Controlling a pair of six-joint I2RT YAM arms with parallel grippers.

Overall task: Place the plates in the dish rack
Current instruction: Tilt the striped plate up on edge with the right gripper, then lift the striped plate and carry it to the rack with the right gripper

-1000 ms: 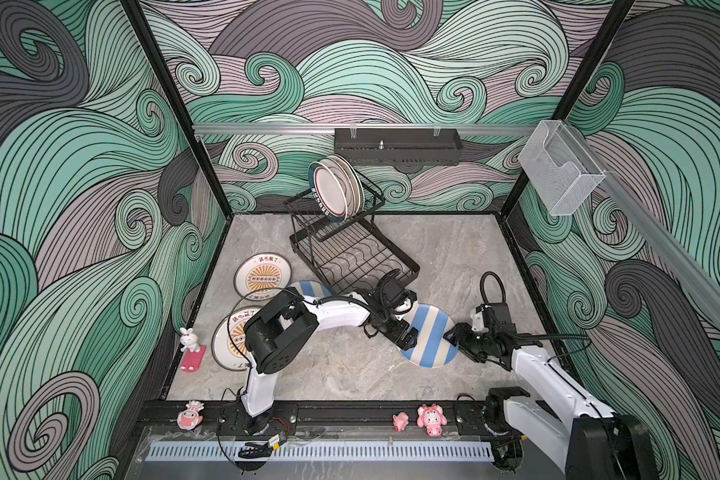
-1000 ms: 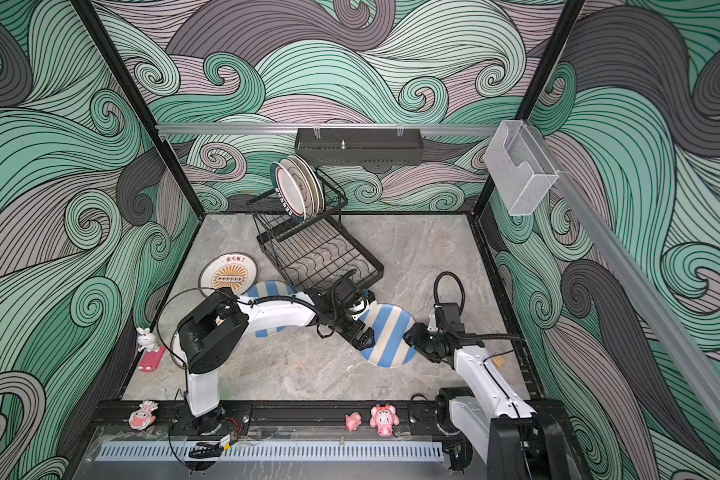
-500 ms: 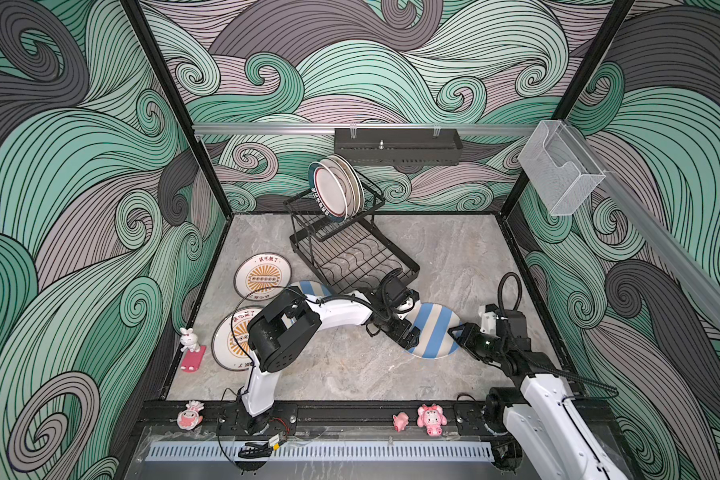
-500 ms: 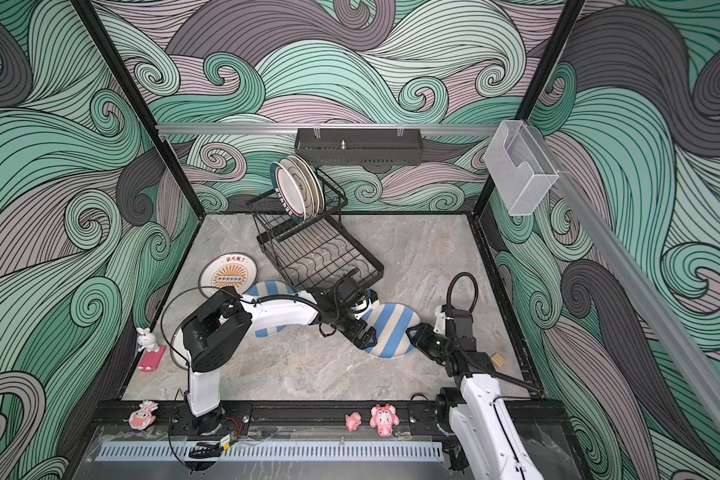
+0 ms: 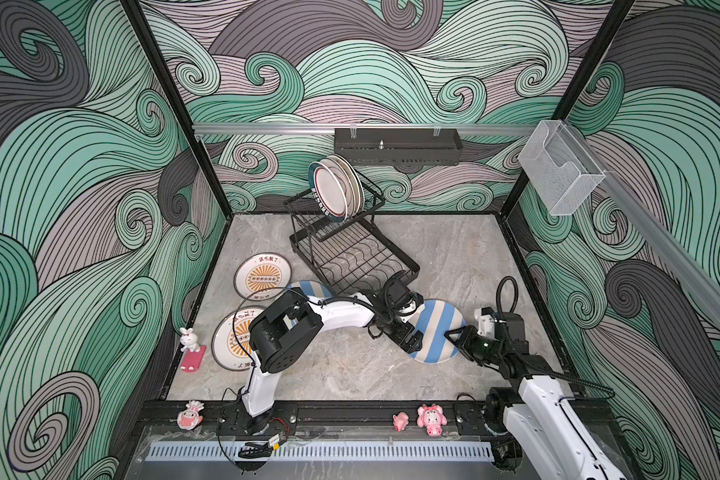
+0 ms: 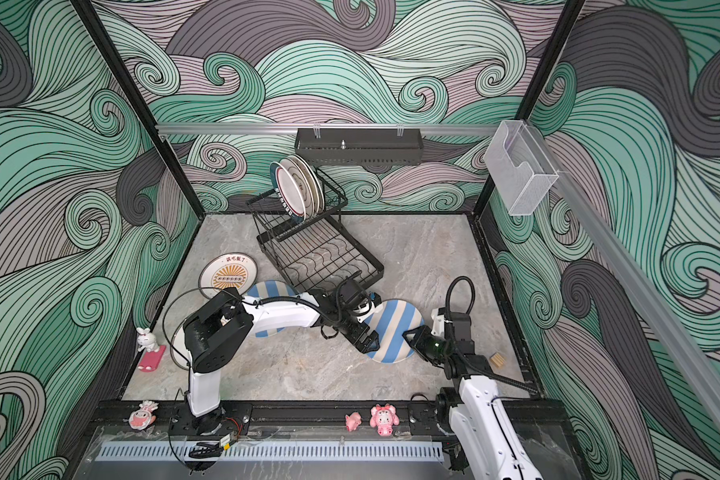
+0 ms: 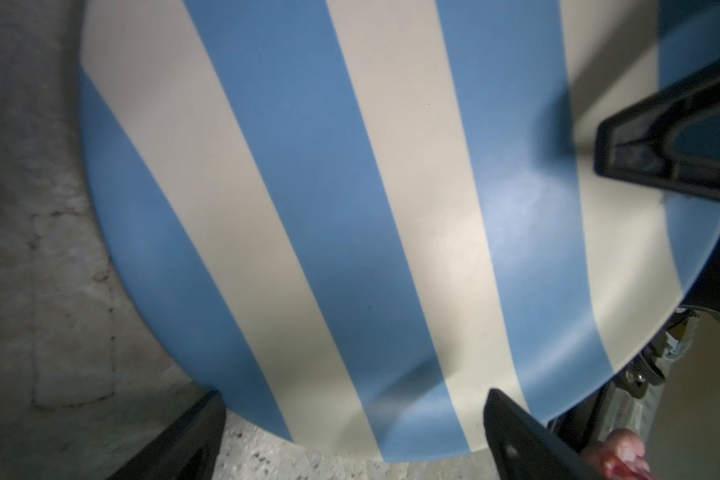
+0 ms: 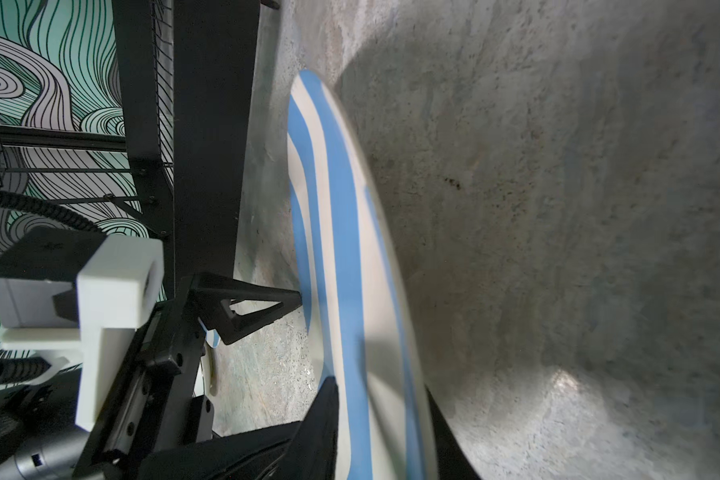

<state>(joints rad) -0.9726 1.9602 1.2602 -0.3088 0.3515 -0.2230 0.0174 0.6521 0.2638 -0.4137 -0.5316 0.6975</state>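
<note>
A blue-cream striped plate (image 5: 435,328) (image 6: 395,326) lies right of centre on the stone floor. My right gripper (image 5: 452,336) (image 8: 381,388) has one finger over and one under its right rim, closing on it. My left gripper (image 5: 408,338) (image 7: 354,397) stands open at the plate's left edge, with the rim between its wide-set fingers. The dish rack (image 5: 352,257) stands behind, with several plates (image 5: 335,189) upright in its upper basket. Two orange-sunburst plates (image 5: 262,276) (image 5: 231,343) and a second striped plate (image 5: 308,289) lie at the left, partly under the left arm.
A black perforated shelf (image 5: 395,145) hangs on the back wall and a clear box (image 5: 558,166) on the right rail. A rabbit figurine (image 5: 190,338) stands at the left, pink figurines (image 5: 431,417) on the front rail, a small wooden block (image 6: 497,359) at the right.
My right gripper has moved in onto the striped plate's right rim and its jaws have narrowed around it. The plate has shifted slightly. The left arm has stayed at the plate's left edge.
</note>
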